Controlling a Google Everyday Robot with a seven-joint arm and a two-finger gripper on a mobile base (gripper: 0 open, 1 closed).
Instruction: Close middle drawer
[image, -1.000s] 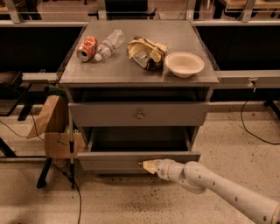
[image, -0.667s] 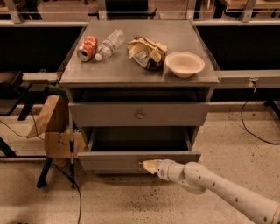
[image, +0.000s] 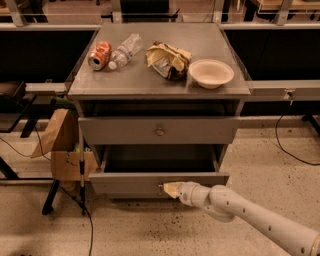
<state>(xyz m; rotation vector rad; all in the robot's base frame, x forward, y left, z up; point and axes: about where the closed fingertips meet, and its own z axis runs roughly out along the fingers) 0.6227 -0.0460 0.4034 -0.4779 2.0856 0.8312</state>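
Observation:
The middle drawer (image: 125, 183) is a wide gray drawer with a low flat front panel. It stands pulled out from the gray cabinet (image: 159, 82), and its dark tray (image: 160, 159) is open to view. My gripper (image: 169, 189) is at the centre of that front panel, touching it where the knob sits, and the knob shows just left of the tips. The gripper looks shut, with its yellowish tips together and nothing held. My white arm (image: 250, 212) reaches in from the lower right.
Above is a taller drawer front (image: 200, 131) with a brassy knob (image: 159, 132), pushed in. On the cabinet top lie a soda can (image: 100, 54), a plastic bottle (image: 125, 50), a crumpled bag (image: 167, 60) and a bowl (image: 211, 73). A paper bag (image: 57, 132) and a box (image: 67, 165) stand at the left.

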